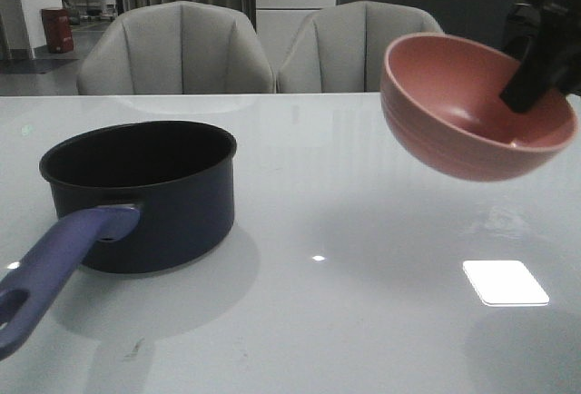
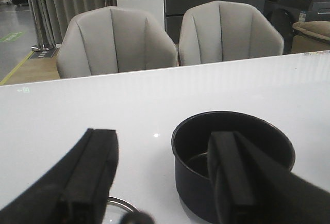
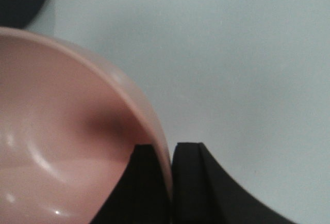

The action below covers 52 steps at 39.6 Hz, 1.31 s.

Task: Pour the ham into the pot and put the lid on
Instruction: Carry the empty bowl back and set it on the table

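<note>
The dark navy pot [image 1: 145, 196] stands on the table at the left, its lavender handle [image 1: 64, 262] pointing toward the front edge. Its black inside [image 2: 234, 141] shows no ham. My right gripper [image 3: 169, 150] is shut on the rim of a pink bowl [image 1: 472, 108], which hangs tilted in the air to the right of the pot. No ham shows inside the bowl [image 3: 56, 146]. My left gripper [image 2: 162, 180] is open beside the pot, just above the lid [image 2: 121, 203]. Only a bit of the lid's steel rim and blurred dark knob shows.
The white glossy table [image 1: 363, 303] stretches between pot and bowl, with a bright light reflection [image 1: 505, 282] at the front right. Two grey chairs [image 1: 177, 49] stand behind the far edge.
</note>
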### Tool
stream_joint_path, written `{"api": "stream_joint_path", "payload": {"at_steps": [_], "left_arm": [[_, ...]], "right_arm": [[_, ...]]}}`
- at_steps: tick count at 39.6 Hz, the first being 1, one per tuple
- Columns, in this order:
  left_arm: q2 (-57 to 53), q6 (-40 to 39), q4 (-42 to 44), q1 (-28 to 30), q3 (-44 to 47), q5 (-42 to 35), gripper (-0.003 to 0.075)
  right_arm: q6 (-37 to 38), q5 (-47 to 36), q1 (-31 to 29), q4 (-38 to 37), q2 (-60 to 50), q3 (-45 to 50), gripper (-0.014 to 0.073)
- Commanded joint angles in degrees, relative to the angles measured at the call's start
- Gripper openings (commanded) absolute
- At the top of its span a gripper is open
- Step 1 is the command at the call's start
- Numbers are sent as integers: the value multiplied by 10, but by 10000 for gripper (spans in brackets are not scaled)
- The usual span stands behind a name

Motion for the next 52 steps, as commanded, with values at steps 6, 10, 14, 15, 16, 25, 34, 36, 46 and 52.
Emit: {"api": "stream_joint_path", "payload": {"at_steps": [6,10,14,15,16,25,34,36,46,52], "left_arm": [[2,-1,-2,-5,-16,-46,430],[2,-1,-2,-5,-16,-46,430],[2,-1,-2,-5,-16,-46,430],[2,-1,-2,-5,-16,-46,430],[2,-1,-2,-5,-16,-46,430],[2,-1,-2,-5,-16,-46,430],[2,-1,-2,-5,-16,-46,430],[2,-1,-2,-5,-16,-46,430],[2,-1,-2,-5,-16,-46,430],[2,-1,-2,-5,-16,-46,430]], "right_arm": [[78,15,-4,-66,23,-15,172],[88,20,-4,-73,36,-15,218],[93,28,-4,-73,50,-15,274],[95,28,-4,-73,53,-15,292],[98,28,-4,-73,55,-15,311],[99,27,-2,-87,57,-16,531],[98,42,-2,-130,37,-41,532],[98,38,-2,-133,16,-41,532],[98,-50,-2,-103,-130,21,532],[96,-159,-2,-81,-234,103,532]]}}
